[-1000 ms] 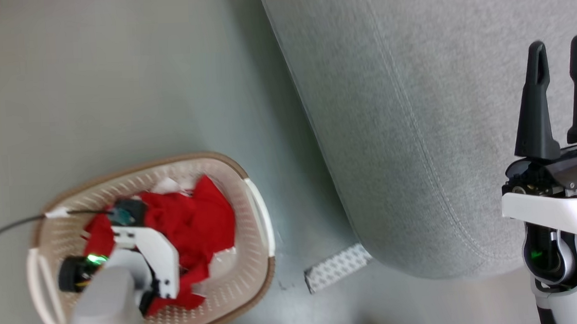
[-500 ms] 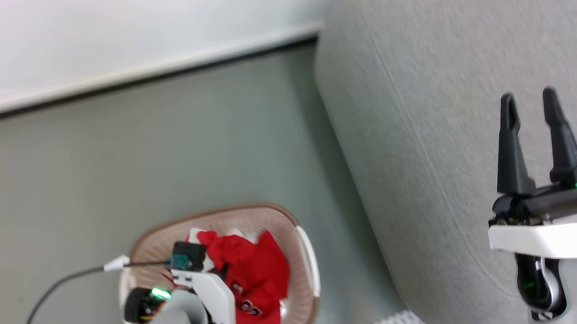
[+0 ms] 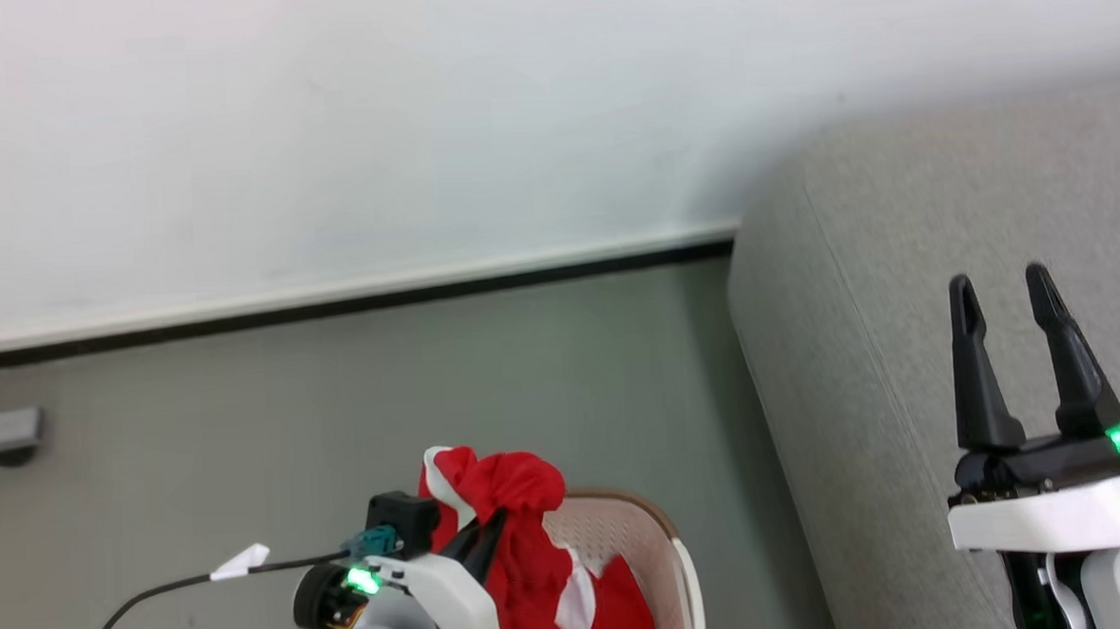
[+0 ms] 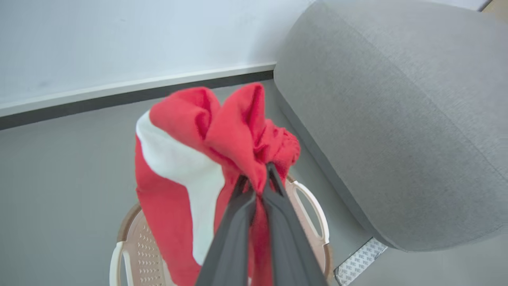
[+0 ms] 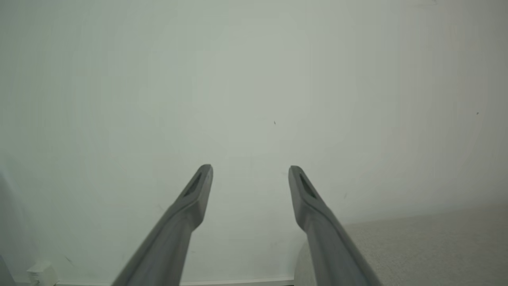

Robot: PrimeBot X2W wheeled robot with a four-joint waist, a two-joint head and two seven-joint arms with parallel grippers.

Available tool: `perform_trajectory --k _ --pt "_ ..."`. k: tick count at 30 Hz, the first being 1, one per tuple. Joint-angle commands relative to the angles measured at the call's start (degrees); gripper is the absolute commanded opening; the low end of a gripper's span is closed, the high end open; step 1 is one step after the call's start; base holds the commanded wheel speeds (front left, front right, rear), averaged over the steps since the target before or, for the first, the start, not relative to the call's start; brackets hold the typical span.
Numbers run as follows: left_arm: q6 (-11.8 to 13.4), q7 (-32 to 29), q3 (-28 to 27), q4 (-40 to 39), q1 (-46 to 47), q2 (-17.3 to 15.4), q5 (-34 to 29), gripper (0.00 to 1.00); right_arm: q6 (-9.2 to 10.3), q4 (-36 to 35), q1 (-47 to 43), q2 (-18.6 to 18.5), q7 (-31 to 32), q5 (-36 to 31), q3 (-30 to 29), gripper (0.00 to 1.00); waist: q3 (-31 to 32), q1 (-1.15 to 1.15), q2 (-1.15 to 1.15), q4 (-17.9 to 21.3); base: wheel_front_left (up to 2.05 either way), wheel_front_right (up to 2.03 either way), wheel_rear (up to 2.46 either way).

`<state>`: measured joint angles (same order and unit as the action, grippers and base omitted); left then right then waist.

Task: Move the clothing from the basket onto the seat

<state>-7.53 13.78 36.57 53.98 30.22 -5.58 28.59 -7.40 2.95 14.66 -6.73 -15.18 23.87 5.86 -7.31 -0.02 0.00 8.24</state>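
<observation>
The left gripper [image 4: 256, 174] is clenched on the bunched clothing [image 4: 186, 159], which hangs long-axis down over the basket [image 4: 127, 217]. The seat [image 4: 397, 119] lies near, to this gripper's right. The right gripper [image 3: 1001, 278] hovers over the seat, spread and holding nothing.

At lower centre, the left gripper [image 3: 490, 537] pinches the red clothing [image 3: 533, 571] bunched above the basket [image 3: 649, 511]; lower right, the right gripper [image 3: 1000, 279] stands spread against the seat [image 3: 856, 387].
</observation>
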Motion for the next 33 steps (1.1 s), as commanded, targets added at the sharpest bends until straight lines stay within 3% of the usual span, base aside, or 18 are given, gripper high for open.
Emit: perform_trajectory --k 1,9,23,33 --pt "0.1 0.6 0.2 -1.0 -0.5 -0.7 0.3 0.00 -0.17 0.3 -1.0 -0.3 0.0 0.3 0.0 1.00 2.8 0.02 0.00 -2.3 0.00 0.00 0.00" --pt "0.6 1.3 0.1 -11.4 0.4 -3.6 0.2 0.00 -0.17 1.9 -3.7 -0.7 0.0 0.9 1.1 1.00 7.0 0.02 0.00 -4.2 0.00 0.00 0.00" --pt "6.1 -3.4 -2.4 -33.7 1.7 -9.0 0.3 0.00 -0.17 3.2 -5.6 -0.2 0.0 1.8 3.2 1.00 8.9 0.02 0.00 -4.2 0.00 0.00 0.00" --pt "8.7 -7.1 -3.1 -42.6 -1.0 -11.3 1.2 0.00 -0.17 3.8 -4.6 -0.6 0.0 3.1 6.4 1.00 8.5 0.02 0.00 -3.8 0.00 0.00 0.00"
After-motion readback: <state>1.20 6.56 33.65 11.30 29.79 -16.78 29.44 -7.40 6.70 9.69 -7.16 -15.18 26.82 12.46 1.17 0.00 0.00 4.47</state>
